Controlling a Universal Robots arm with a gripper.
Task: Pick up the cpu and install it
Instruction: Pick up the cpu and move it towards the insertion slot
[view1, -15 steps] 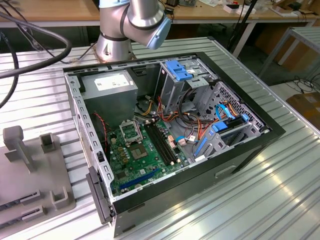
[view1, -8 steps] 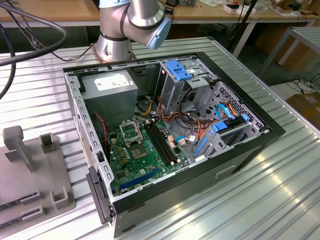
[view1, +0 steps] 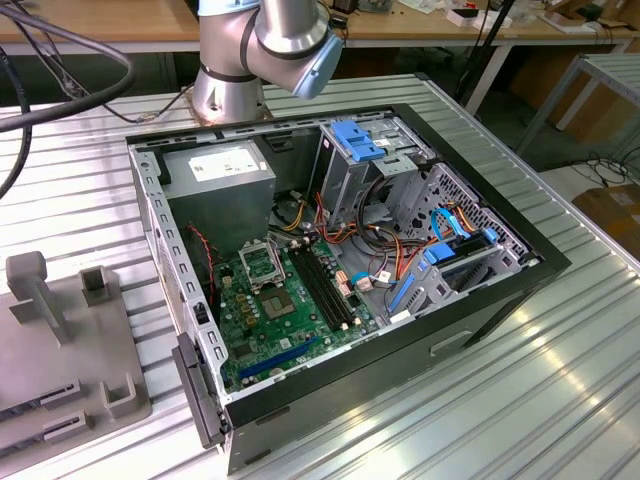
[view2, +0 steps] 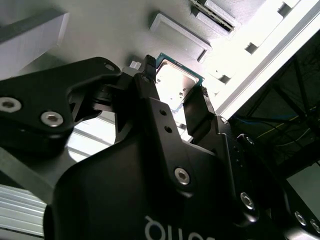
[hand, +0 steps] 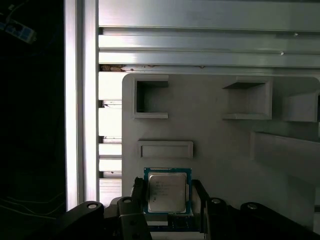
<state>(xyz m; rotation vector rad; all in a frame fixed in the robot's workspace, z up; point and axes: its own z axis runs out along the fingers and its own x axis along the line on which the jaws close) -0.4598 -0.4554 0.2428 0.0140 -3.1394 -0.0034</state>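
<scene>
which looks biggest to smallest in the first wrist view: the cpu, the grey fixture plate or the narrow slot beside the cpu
1. grey fixture plate, by far the largest
2. cpu, though it may sit nearer the camera than the plate
3. narrow slot, about as wide as the cpu but much thinner

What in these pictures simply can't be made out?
- Whether the gripper grips the chip or just straddles it: contact unclear in both wrist views.
- One edge of the chip: covered by the gripper's body in the first wrist view.
- The socket in the computer: too small in the exterior view to make out its individual pins.
- The arm: cut off by the exterior view's top edge.
- The grey tray: cut off by its left edge.
</scene>
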